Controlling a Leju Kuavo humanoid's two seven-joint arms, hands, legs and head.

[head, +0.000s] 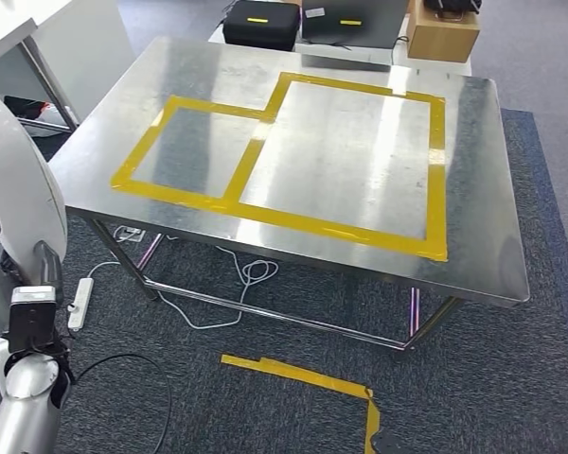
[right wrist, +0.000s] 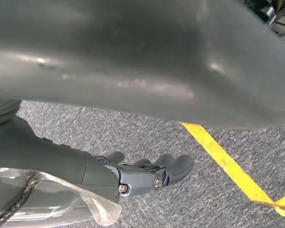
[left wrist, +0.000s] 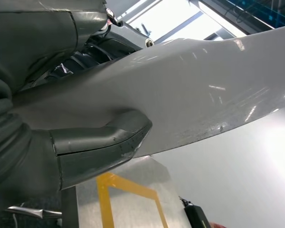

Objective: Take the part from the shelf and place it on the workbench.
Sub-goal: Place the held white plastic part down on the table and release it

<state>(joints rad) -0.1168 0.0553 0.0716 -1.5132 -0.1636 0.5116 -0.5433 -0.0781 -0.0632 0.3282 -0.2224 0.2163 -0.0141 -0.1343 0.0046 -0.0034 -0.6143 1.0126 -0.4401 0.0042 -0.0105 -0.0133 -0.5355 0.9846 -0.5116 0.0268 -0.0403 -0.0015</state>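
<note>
Left hand (left wrist: 101, 142) gripping white part (left wrist: 205, 99)

1. The workbench (head: 474, 161) sits ahead, with two taped rectangles (head: 281, 161) on top, side by side and sharing an edge.
2. Behind its far edge there's a case (head: 261, 24), a laptop (head: 350, 21) to the right of that, then a box (head: 442, 36) further right.
3. Under the bench a cable (head: 249, 274) trails on the floor, and a power strip (head: 81, 303) lies near the left legs.
4. A tape strip (head: 303, 376) is on the carpet in front of the bench.
</note>
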